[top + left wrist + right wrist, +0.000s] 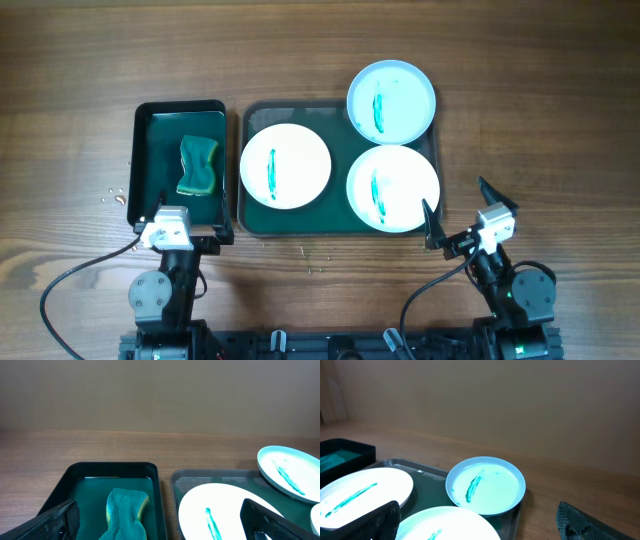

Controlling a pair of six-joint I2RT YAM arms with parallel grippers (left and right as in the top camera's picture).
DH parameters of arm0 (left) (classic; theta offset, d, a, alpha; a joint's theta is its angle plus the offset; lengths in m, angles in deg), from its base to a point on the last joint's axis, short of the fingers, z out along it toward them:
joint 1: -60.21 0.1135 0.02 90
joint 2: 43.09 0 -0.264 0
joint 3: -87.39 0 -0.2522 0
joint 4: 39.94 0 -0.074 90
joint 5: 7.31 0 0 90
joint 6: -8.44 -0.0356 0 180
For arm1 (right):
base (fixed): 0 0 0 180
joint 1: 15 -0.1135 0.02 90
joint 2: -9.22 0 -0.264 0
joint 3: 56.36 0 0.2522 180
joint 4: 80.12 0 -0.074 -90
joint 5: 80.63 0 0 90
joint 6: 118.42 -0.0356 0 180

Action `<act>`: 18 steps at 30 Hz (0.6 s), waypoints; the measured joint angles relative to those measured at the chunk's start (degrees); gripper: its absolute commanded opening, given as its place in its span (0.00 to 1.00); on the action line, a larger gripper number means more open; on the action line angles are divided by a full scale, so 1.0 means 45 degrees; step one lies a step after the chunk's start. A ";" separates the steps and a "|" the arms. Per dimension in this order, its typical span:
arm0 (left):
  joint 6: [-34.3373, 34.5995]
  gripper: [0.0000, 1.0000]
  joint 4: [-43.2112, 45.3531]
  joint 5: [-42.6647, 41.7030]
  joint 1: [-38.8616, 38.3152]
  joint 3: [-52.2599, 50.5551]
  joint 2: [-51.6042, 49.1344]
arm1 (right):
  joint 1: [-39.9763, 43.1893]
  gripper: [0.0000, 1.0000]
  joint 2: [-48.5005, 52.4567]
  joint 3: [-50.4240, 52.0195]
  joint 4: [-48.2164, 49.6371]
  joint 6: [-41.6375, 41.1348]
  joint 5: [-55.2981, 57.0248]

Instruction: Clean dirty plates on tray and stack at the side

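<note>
Three white plates with teal streaks lie on the large dark green tray [339,228]. One plate [285,166] is at its left, one [392,188] at its front right, and one [391,100] rests tilted on the tray's far right corner. My left gripper [186,236] is open and empty at the small tray's near edge. My right gripper [458,212] is open and empty just right of the front-right plate. The left wrist view shows the left plate [220,510] and far plate [290,472]. The right wrist view shows the far plate [486,486], left plate [360,494] and near plate [450,524].
A smaller black-rimmed green tray [150,150] stands left of the large tray and holds a teal and yellow sponge [198,165], which also shows in the left wrist view [127,512]. Bare wooden table [540,120] lies right of the trays.
</note>
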 measured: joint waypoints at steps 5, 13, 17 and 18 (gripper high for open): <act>0.0000 1.00 -0.0005 0.0000 0.0000 0.0005 0.0005 | 0.0000 1.00 0.0000 0.0000 0.0000 0.0000 0.0000; 0.0000 1.00 -0.0005 0.0000 0.0000 0.0000 0.0005 | 0.0000 1.00 0.0000 0.0000 0.0000 0.0000 0.0000; 0.0000 1.00 0.0000 0.0000 0.0000 0.0000 0.0005 | 0.0000 1.00 0.0000 0.0000 0.0000 0.0000 0.0000; 0.0000 1.00 -0.0005 0.0000 0.0000 0.0000 0.0005 | 0.0000 1.00 0.0000 0.0000 0.0000 0.0000 0.0000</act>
